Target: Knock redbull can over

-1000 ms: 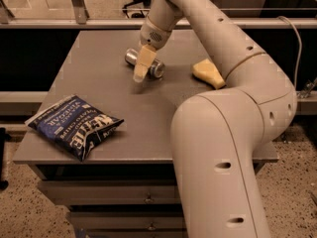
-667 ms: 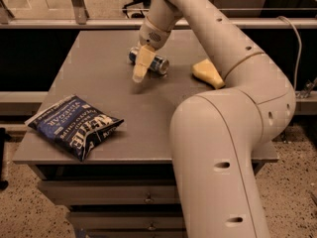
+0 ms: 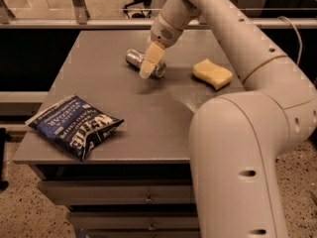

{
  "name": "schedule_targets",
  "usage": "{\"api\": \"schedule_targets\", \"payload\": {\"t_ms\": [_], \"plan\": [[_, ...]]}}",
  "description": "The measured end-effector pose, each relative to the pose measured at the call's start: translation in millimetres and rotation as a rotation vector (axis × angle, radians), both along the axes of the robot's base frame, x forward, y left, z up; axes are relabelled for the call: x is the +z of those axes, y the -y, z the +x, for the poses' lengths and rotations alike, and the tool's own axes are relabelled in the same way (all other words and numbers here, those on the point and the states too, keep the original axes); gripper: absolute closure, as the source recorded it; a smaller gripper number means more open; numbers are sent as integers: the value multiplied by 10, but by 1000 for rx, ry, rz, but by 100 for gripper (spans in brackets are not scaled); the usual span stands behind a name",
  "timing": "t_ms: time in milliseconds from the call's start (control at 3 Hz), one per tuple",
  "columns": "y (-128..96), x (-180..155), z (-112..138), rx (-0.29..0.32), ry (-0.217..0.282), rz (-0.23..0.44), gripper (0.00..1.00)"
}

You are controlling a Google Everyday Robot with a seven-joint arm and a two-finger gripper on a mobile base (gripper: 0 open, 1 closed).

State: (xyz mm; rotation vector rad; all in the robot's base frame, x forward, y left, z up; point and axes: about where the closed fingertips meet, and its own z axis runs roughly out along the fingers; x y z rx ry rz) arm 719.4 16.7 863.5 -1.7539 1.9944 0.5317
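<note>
The small slim silver redbull can with dark bluish panels is lying flat on its side toward the back of the grey counter, its shiny top pointing to the rear left. Over the last second it is only nudging a little along the surface rather than tipping, because it is already down. The cream-coloured hand is still hanging right over the can's middle, touching it or just in front of it, and it is shifting off to the right and slightly up. Whether it is clenched or released, I cannot tell from here. To my eye that is the knock-over done, with only a pull-back remaining. The wavy yellow foam sponge is sitting near the can on the right, untouched. The crinkled dark blue chip bag is resting well apart at the front left corner.
</note>
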Motion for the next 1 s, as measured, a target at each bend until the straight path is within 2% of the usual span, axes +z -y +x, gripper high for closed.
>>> {"api": "schedule_targets", "payload": {"t_ms": [333, 667, 1000], "plan": [[407, 239, -4, -97, 57, 152, 0], [806, 562, -98, -185, 153, 326, 0], [1407, 656, -160, -327, 241, 444, 0]]}}
